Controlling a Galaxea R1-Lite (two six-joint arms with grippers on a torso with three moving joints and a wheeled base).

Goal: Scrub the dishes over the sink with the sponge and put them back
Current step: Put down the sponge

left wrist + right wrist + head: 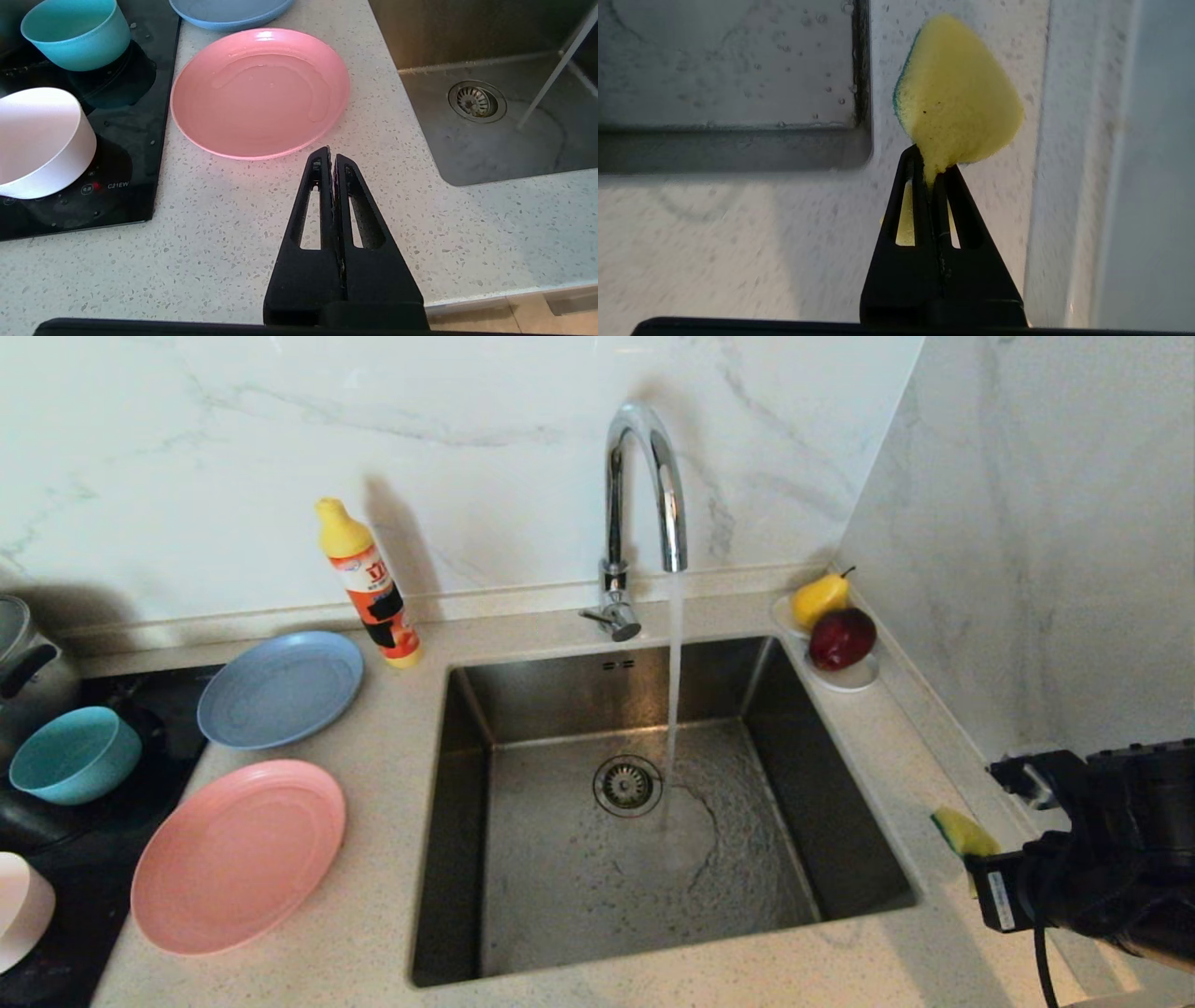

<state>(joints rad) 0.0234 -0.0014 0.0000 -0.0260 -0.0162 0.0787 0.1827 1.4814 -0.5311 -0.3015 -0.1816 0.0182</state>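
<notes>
Yellow sponge (959, 100) (green face) pinched above counter, pink plate (238, 854), blue plate (280, 689) beside running sink (644, 821)

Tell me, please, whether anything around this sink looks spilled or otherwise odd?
The faucet is running into the empty sink with no dish under it. The pink plate on the counter holds a curved streak of clear liquid. Nothing looks damaged.

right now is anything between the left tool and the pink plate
Nothing visible. The left tool, shut and empty, hovers over bare speckled counter just short of the pink plate. The white bowl and teal bowl sit off to the side on the black cooktop.
</notes>
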